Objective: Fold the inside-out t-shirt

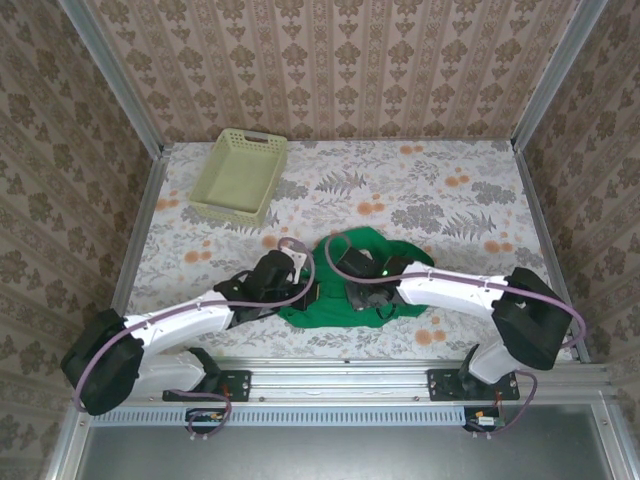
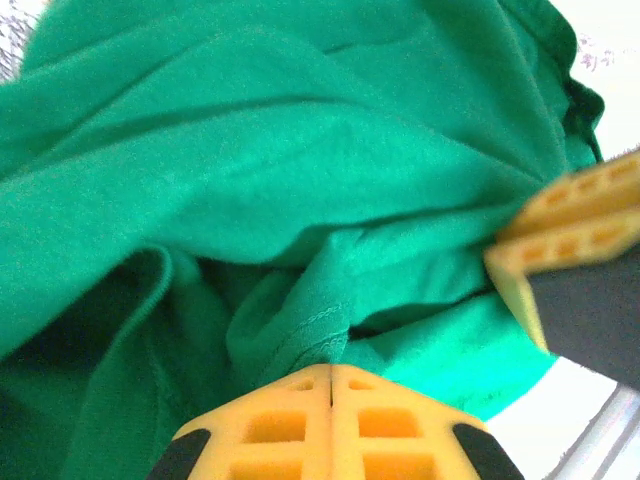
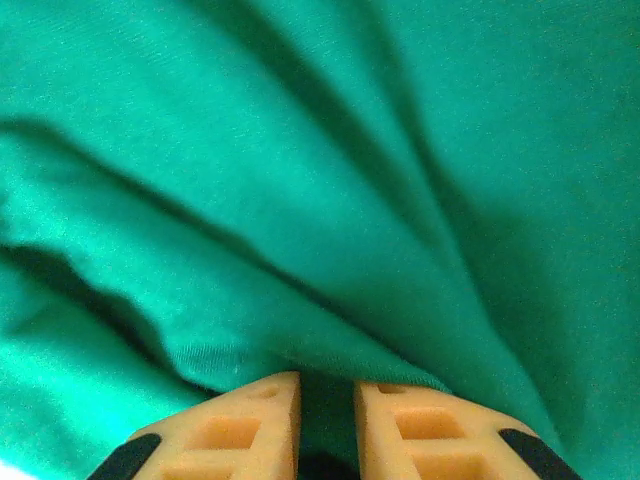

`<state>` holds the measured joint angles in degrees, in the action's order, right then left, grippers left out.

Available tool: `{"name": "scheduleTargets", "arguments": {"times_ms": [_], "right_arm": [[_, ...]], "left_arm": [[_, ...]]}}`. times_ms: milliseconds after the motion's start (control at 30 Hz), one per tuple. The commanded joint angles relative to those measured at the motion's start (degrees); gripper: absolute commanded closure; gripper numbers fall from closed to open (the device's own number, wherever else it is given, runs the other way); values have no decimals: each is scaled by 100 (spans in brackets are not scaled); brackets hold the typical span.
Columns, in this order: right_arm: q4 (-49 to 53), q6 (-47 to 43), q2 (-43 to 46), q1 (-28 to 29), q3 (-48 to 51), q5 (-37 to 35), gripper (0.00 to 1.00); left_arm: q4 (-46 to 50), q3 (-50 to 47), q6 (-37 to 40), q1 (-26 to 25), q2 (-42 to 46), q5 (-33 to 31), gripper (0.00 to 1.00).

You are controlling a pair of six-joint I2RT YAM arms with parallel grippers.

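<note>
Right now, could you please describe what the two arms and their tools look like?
The left arm and right arm have white shells, black joint housings and a mauve cable looping along each. A small green light glows near the right wrist. The left tool and right tool have yellow-orange fingers moulded as an open lattice, with black backing.

Left claw [image 2: 330, 372] pinching green t-shirt [image 2: 250, 150] fold; right claw [image 2: 498, 250] part open over middle of cloth.

Bright green t-shirt [image 1: 372, 247], pale yellow-green lattice basket [image 1: 212, 165], grey-and-orange floral table cover [image 1: 430, 190], beige-brown damask-patterned walls [image 1: 340, 60].
</note>
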<state>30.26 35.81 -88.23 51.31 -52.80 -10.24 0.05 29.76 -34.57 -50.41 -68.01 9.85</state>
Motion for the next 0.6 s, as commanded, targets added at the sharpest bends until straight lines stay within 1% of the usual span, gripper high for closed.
{"name": "scheduleTargets", "arguments": {"times_ms": [0, 100, 200, 367, 400, 567], "right_arm": [[11, -22, -219, -11, -184, -329, 77], [14, -35, -126, -14, -71, -494, 71], [-136, -72, 52, 21, 131, -342, 68], [15, -206, -23, 291, 281, -336, 58], [197, -206, -41, 345, 314, -344, 56], [307, -263, 108, 690, 581, -386, 40]], "left_arm": [[-160, -153, -101, -123, 134, -37, 100], [-215, -265, -163, -172, 198, -108, 100], [-261, -333, -187, -177, 234, -157, 100], [-207, -270, -134, -178, 227, -252, 100], [-188, -256, -129, -179, 231, -271, 100], [-157, -234, -103, -166, 196, -351, 100]]}}
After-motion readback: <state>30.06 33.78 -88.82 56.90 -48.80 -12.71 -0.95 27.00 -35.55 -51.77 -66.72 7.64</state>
